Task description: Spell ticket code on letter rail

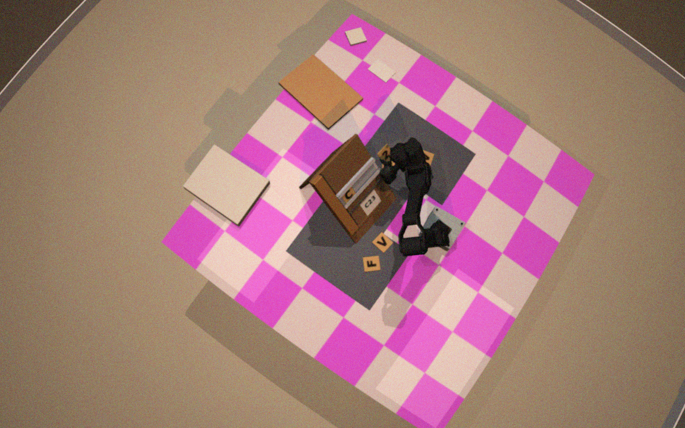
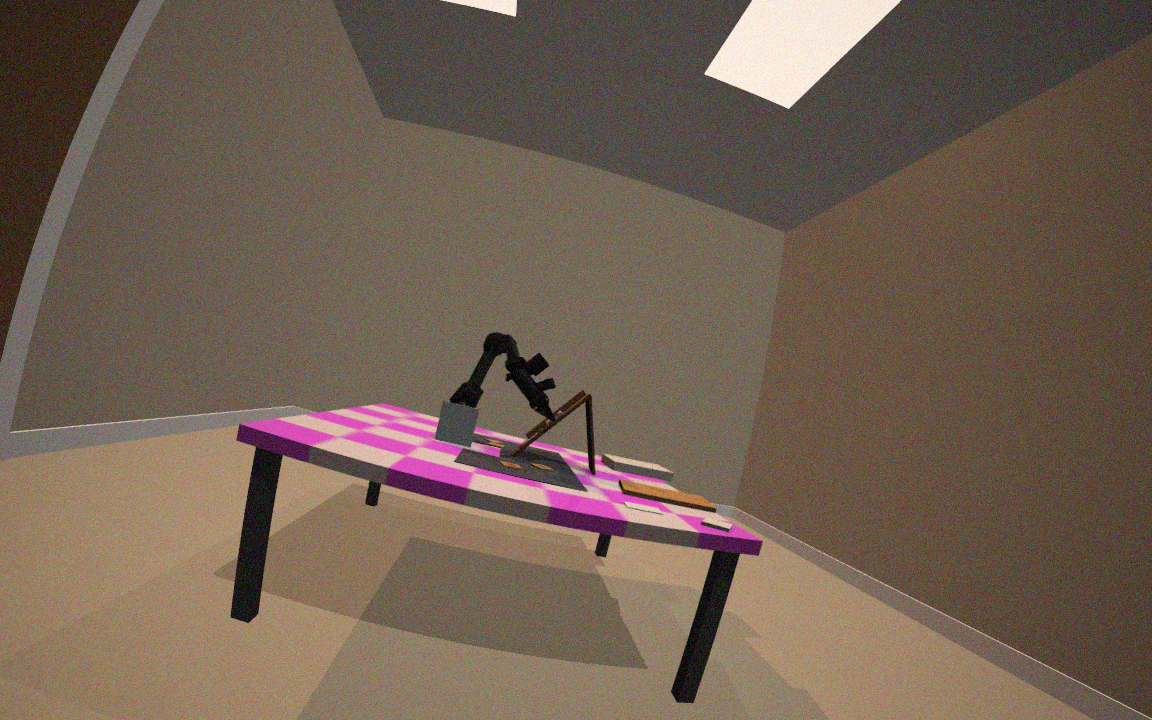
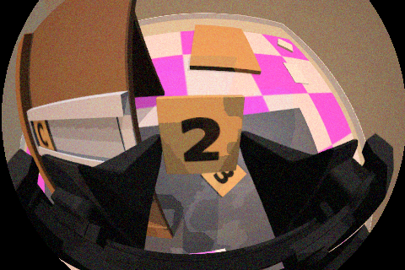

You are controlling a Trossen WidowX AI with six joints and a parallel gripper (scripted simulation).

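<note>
Currently, status by item:

pincer [image 3: 201, 152]: clenched on the "2" tile [image 3: 201, 135], held face toward the wrist camera, just off the rail's open end.
ticket [image 1: 369, 203]: small pale card on the board's front, below the rail; print is tiny from the top, looks like C23.
rail [image 1: 357, 182]: pale grey channel across the sloped board face; "C" tile [image 1: 348, 193] already seated at the closed end.
done: judging by that, one of three characters is in.
left: slide the 2 in and push it against the C, release, then fetch the "3" tile [image 3: 224, 178], which lies on the grey mat [image 1: 334, 255] right under the pincer, and seat it last.
spares: "V" tile [image 1: 383, 242] and "F" tile [image 1: 371, 263] lie flat on the mat near the arm base; not in the code, leave them.
board [image 1: 342, 164]: brown wood-look slab, tilted like an easel on a rear prop, flat matte face.
tiles: thin square tan chips, mottled surface, bold black characters.
bench [image 1: 499, 213]: pink and cream checker top, dark legs.
clutter: tan flat panel [image 1: 319, 90], cream flat panel [image 1: 225, 183], two small cream squares [image 1: 355, 35] near the far corner, all well apart from the work.
risk: tile edge must line up with the channel mouth, else it will likely jam.
</note>
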